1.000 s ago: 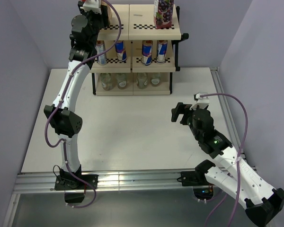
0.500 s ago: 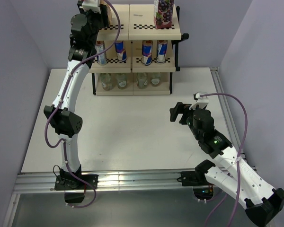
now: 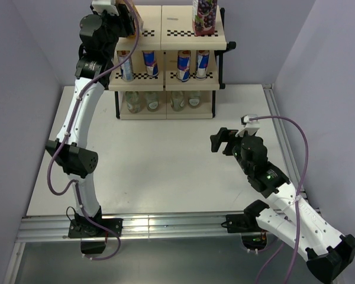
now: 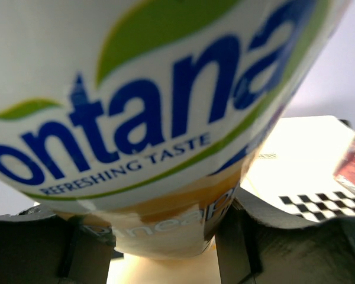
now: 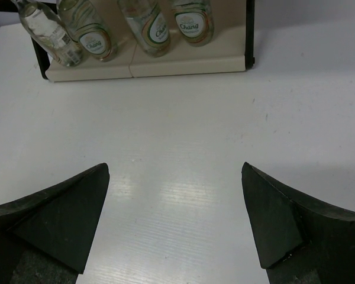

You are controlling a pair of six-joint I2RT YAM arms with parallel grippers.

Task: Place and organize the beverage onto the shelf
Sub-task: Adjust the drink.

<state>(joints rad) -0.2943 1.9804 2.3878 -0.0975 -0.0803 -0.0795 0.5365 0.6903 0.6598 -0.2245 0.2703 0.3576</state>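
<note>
While left jaws clasp the pineapple carton (image 4: 154, 118) near the grape carton (image 3: 205, 16), right jaws gape.

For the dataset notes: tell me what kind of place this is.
Probably a robotics lab cell, not a shop: bare walls box in a white table, robot arms are bolted to its rail, and a shelf holds drinks.
</note>
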